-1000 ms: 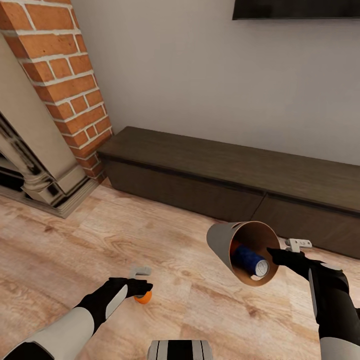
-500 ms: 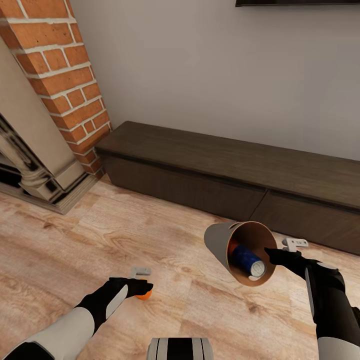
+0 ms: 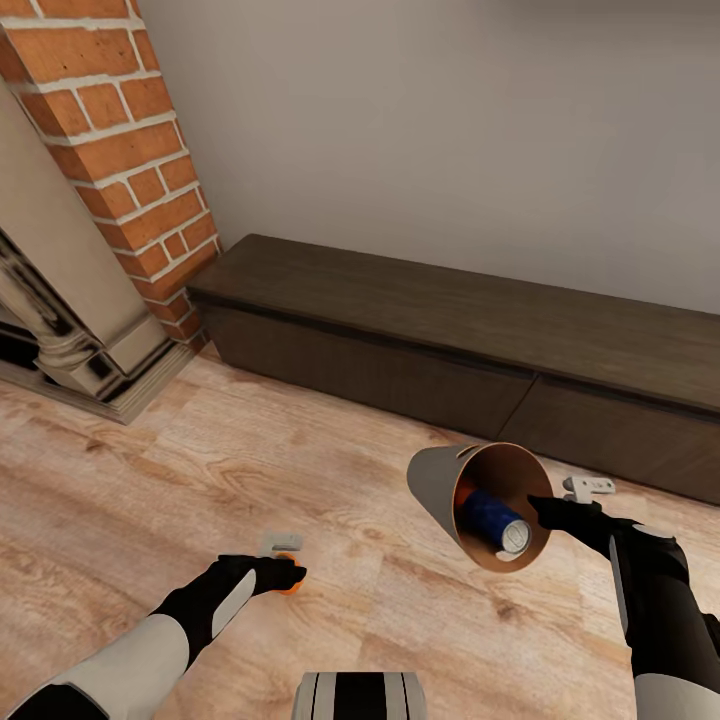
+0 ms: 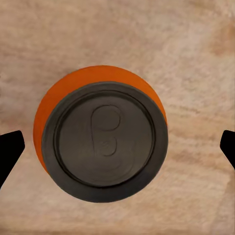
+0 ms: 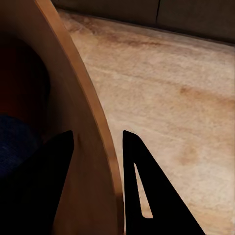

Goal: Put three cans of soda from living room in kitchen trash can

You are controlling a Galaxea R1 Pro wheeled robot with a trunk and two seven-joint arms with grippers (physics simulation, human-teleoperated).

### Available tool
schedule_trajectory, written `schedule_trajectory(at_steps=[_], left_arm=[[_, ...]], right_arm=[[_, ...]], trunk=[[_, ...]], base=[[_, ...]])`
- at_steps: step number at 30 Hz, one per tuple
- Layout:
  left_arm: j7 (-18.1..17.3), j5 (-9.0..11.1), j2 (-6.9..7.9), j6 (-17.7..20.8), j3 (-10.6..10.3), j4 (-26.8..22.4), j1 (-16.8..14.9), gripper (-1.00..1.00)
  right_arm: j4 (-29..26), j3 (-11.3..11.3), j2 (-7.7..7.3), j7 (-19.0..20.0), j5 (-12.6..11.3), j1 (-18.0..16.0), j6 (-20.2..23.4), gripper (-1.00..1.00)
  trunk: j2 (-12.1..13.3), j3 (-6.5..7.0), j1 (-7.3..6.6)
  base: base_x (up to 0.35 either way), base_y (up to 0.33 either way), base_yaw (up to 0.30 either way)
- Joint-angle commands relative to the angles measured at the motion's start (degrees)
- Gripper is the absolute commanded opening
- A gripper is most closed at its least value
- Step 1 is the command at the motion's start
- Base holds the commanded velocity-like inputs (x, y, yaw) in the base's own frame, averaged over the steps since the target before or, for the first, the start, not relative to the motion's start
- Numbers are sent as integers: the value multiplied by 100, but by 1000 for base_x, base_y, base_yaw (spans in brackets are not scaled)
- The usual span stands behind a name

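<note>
A home living room: red brick fireplace [image 3: 120, 150], long low dark wood cabinet [image 3: 450, 345], light wood floor [image 3: 200, 470].

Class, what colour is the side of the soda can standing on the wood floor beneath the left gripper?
Bright orange, with a dark grey top; the orange soda can shows best in the left wrist view.

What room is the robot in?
Probably a living room: there's a red brick fireplace, a long low dark wood cabinet along the wall, and a light wood floor.

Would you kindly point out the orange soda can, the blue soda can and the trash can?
orange soda can [image 4: 105, 142], left wrist view, grey lid.
blue soda can [image 3: 490, 515], head view, side.
trash can [image 3: 432, 488], head view, grey outer wall.
</note>
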Motion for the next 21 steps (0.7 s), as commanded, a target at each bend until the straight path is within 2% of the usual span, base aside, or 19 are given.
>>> schedule_trajectory(at_steps=[1, 7, 12, 18, 19, 21], left_arm=[[-3, 0, 9, 0, 5, -8, 0, 100], [-6, 0, 21, 0, 16, -22, 0, 100], [-6, 0, 18, 0, 17, -19, 0, 100], [-6, 2, 22, -17, 18, -34, 0, 100], [-6, 4, 22, -24, 18, -37, 0, -100], [-6, 8, 21, -48, 21, -42, 0, -100]], right_arm=[[-3, 0, 0, 28, -88, -2, 26, -100], [-3, 4, 0, 25, -88, -2, 26, -100], [-3, 6, 0, 21, -88, -2, 26, -100], [-3, 10, 7, 20, -88, -2, 26, -100], [-3, 12, 8, 15, -88, -2, 26, -100], [-1, 14, 9, 4, -88, -2, 26, -100]], trunk=[[0, 0, -1], [0, 0, -1], [-7, -110, 12], [-7, -110, 12], [-7, -110, 12], [-7, -110, 12]], base=[[0, 0, 0], [0, 0, 0], [0, 0, 0], [0, 0, 0], [0, 0, 0], [0, 0, 0]])
